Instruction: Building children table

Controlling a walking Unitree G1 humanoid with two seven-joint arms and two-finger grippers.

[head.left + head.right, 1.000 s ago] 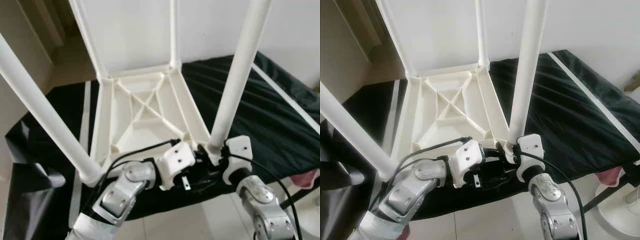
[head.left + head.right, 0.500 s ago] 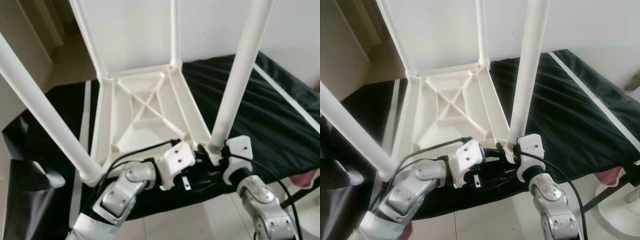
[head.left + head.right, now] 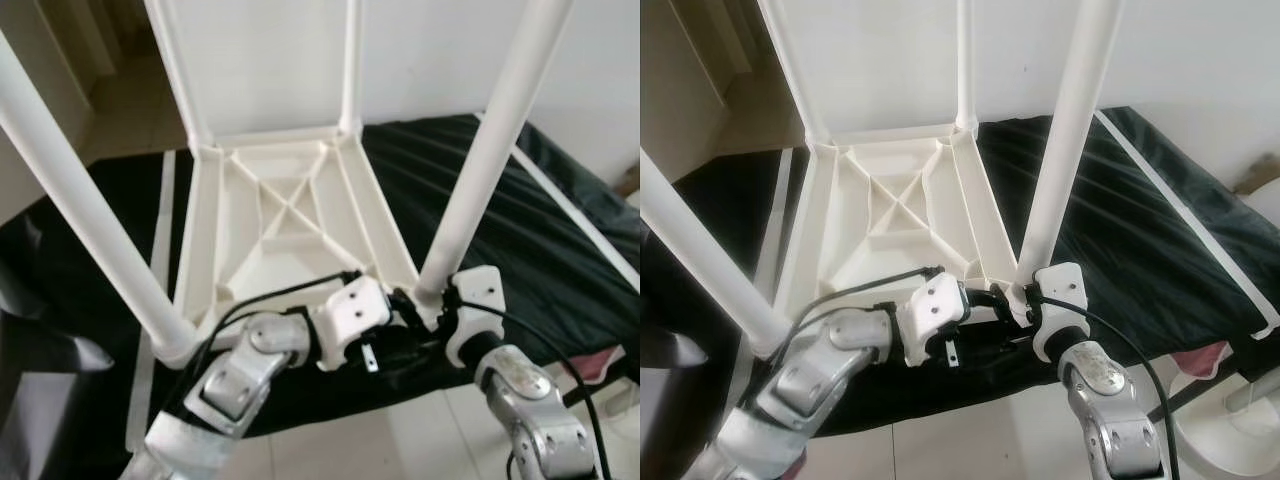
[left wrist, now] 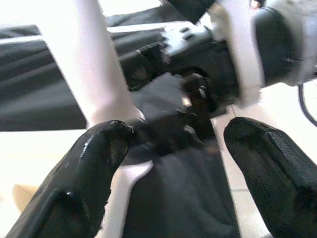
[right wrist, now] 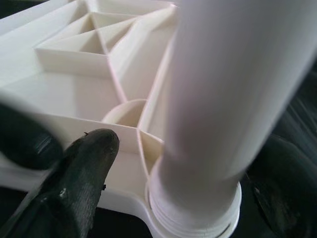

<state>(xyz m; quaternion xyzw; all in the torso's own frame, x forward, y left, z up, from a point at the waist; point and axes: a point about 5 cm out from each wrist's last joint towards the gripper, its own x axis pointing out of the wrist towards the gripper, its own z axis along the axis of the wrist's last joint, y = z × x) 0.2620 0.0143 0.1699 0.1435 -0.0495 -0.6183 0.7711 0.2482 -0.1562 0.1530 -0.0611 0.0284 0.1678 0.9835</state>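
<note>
My right gripper is open around the near-right leg, now tilted further rightward at lower right, left gripper open, and the leg stands in its corner socket.

The white legs run past the frame's top.

No text, label, brand, number or sign can be read in any view. The white plastic table, its legs, the black cloth beneath it and the robot's wrist housings all show plain, unmarked surfaces.
</note>
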